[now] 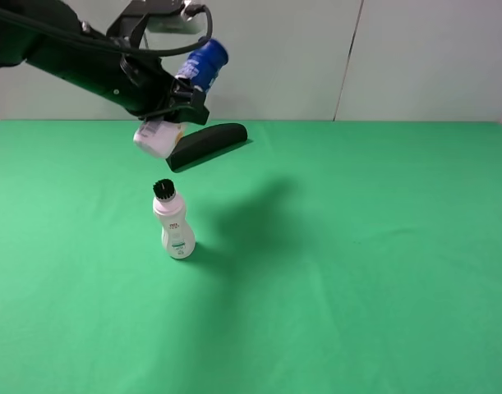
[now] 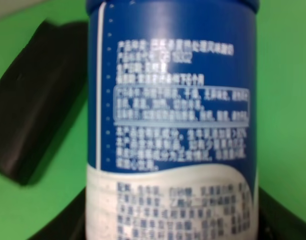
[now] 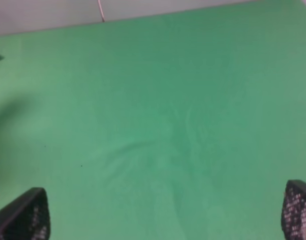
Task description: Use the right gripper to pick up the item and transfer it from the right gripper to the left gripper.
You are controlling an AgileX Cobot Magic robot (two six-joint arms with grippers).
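The item (image 1: 203, 61), a blue-capped canister with a white base, hangs tilted in the air at the upper left of the exterior high view. My left gripper (image 1: 178, 100) is shut around its middle. In the left wrist view the item (image 2: 173, 125) fills the frame, its printed blue and white body upright between the black fingers (image 2: 67, 227). My right gripper (image 3: 160, 215) is open, with nothing but green cloth between its two mesh-padded fingertips (image 3: 25, 215). The right arm is out of the exterior high view.
A short white bottle with a black bristly top (image 1: 173, 222) stands on the green cloth (image 1: 357, 246) below the held item. A black curved oblong object (image 1: 207, 144) lies behind it near the back wall; it also shows beside the canister (image 2: 32, 100).
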